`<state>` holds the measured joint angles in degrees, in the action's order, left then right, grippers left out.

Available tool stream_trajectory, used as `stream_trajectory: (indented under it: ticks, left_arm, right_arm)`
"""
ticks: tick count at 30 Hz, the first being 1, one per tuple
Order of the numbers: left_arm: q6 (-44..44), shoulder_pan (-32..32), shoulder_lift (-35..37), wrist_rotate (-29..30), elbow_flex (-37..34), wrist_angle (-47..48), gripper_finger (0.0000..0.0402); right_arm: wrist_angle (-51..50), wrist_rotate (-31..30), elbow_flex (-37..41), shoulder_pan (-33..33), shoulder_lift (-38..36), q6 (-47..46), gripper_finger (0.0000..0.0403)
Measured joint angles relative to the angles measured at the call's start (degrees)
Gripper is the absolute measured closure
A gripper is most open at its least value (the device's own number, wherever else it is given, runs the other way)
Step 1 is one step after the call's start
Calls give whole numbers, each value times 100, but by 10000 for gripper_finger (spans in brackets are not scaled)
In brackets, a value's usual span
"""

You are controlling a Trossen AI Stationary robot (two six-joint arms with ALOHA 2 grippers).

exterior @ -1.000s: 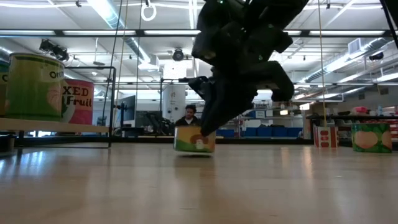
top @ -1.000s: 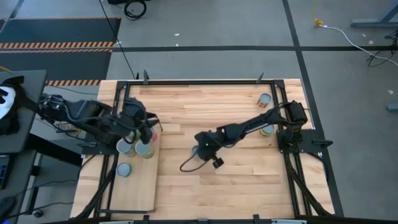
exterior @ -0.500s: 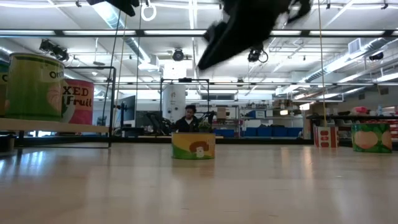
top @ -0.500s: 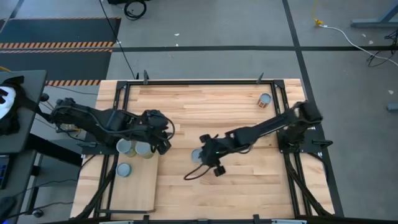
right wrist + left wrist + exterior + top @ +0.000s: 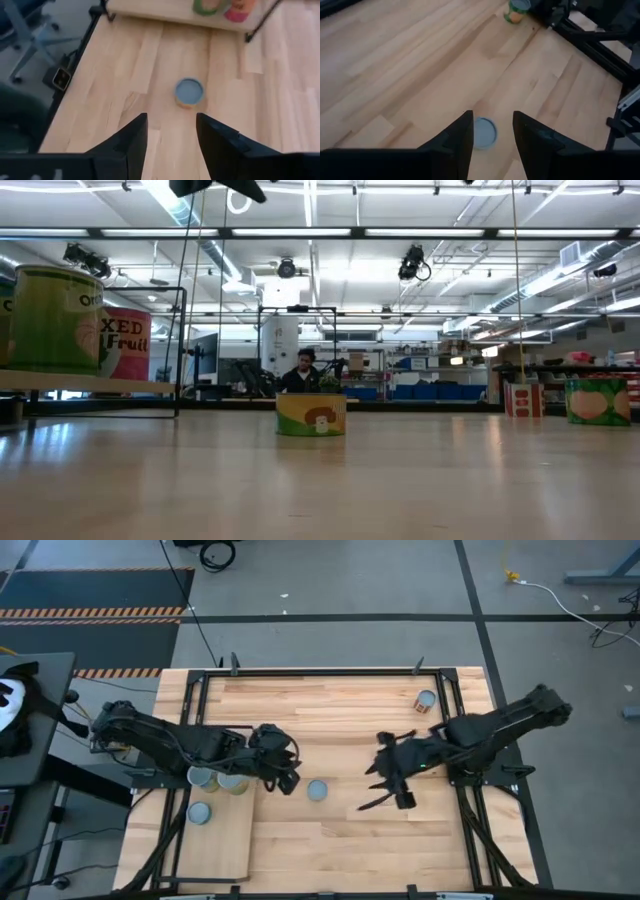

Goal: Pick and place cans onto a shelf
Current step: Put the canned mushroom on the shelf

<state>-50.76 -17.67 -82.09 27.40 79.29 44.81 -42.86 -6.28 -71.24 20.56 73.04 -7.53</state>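
A can (image 5: 318,790) with a grey lid and a yellow-green label (image 5: 311,416) stands alone on its base at the table's middle. My left gripper (image 5: 290,782) hovers open just left of it and above; in the left wrist view the can's lid (image 5: 484,134) shows beyond the gap of my left gripper (image 5: 492,120). My right gripper (image 5: 377,770) is open, raised and well right of the can (image 5: 189,92). Four cans (image 5: 200,777) (image 5: 232,783) (image 5: 198,813) stand on the pale shelf (image 5: 225,845) at the left.
One more can (image 5: 426,700) stands near the far right corner of the table, and the low view shows two cans (image 5: 598,402) at the right. Black frame rails (image 5: 470,830) run along the table's left and right sides. Bare planks lie near the front edge.
My right gripper has let go of the middle can, risen and drawn back toward the table's right edge, rolling as it went. The can stays upright on the table. My left gripper has left the shelf's cans and gone right and down toward the middle can.
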Motion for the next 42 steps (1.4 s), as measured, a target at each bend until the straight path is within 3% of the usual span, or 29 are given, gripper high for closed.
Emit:
stream_trajectory:
  ticks: [6, 16, 23, 32, 37, 42]
  left_arm:
    - [-426, 272, -522, -547, 0, -108, 247]
    - [-1698, 277, -1769, -837, -2, -227, 179]
    - [-1910, 424, -2389, -1565, 96, -237, 199]
    - [-1952, 602, -2964, -1748, 253, -95, 212]
    - [-1772, 640, -3064, -1550, 247, -72, 213]
    - [-1773, 633, -3086, -1594, 254, -242, 242]
  right_arm:
    - [-48, -591, 0, 822, -387, -271, 229]
    - [-82, -713, 0, 1856, -314, -1063, 229]
    - [-100, -1045, 0, 2143, -187, -1389, 230]
    - [-80, -1099, 0, 2047, -88, -1380, 230]
    - [-44, -1218, 2, 2046, -88, -1391, 230]
    - [-19, -1329, 2, 2013, -88, -1396, 230]
